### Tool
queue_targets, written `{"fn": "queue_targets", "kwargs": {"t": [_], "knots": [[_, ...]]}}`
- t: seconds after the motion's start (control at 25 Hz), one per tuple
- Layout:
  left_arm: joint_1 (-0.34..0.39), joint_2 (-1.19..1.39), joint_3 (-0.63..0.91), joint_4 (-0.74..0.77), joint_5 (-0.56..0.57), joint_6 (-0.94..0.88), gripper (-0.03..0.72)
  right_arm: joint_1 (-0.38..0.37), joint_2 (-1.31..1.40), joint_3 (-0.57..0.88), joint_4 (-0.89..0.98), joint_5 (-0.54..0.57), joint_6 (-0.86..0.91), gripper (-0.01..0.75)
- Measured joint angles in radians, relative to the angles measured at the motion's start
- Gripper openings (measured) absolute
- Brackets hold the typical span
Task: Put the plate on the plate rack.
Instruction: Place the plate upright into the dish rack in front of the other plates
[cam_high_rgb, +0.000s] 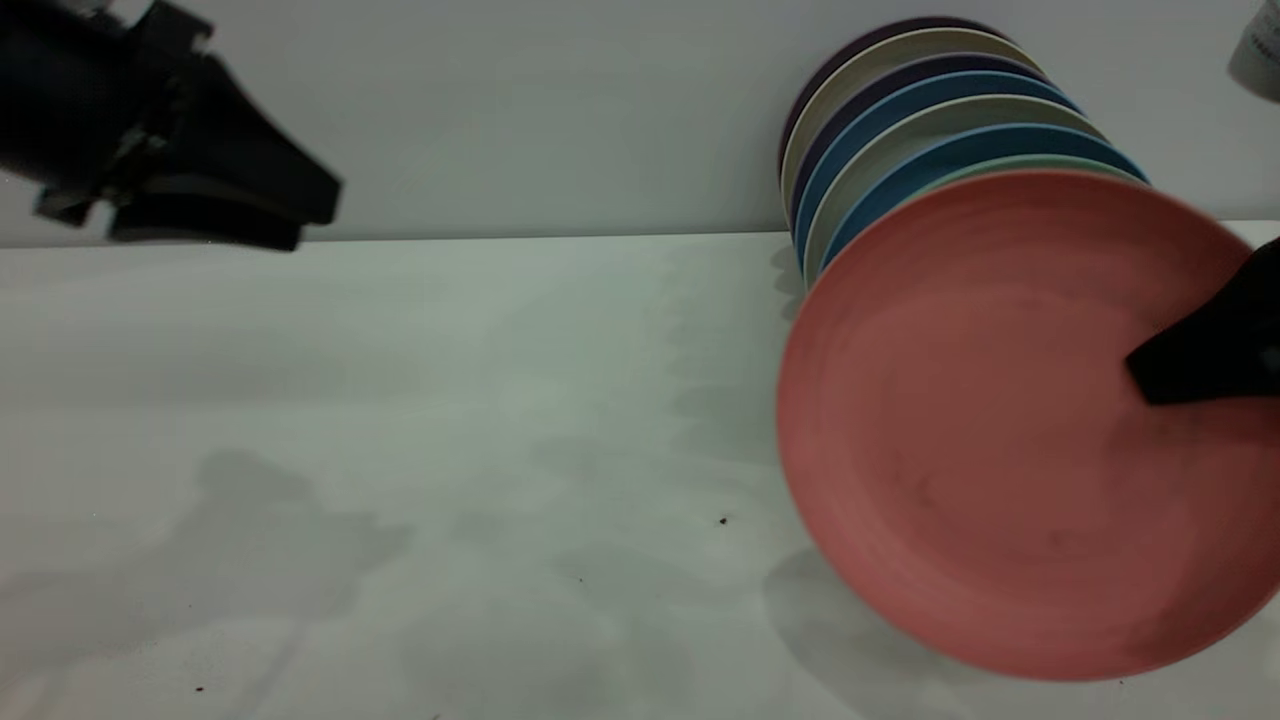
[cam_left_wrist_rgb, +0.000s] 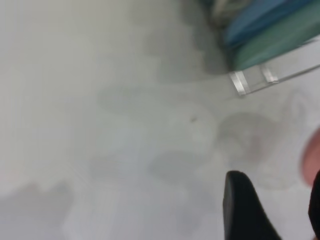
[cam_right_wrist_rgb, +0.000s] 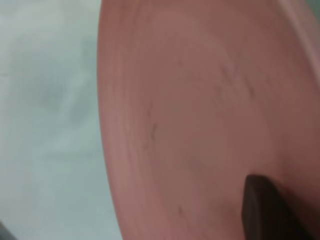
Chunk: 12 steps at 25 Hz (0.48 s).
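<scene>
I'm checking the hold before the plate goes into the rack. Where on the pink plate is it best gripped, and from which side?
Best at the thin raised rim, from the plate's right edge, where the right gripper already pinches it, one finger lying on the face. The plate stands nearly upright in front of the racked plates, so this probably leaves its lower edge free. The left gripper hovers at far left.

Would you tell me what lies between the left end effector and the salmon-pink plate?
Only bare white table, per the exterior view, separates the left end effector from the round salmon-pink plate.

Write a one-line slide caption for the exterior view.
Right hand holds the pink plate upright before the row of racked plates; left hand hovers far off.
</scene>
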Motion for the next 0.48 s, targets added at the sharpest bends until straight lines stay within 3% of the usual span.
{"fn": "queue_targets", "kwargs": {"t": [0.28, 0.48], "knots": [[0.014, 0.0, 0.0, 0.298, -0.089, -0.245, 0.359, 0.0, -0.052, -0.023, -0.115, -0.009, -0.015, 0.114], [0.014, 0.0, 0.0, 0.568, -0.091, -0.465, 0.359, 0.0, -0.055, -0.027, -0.14, -0.012, -0.059, 0.114]]}}
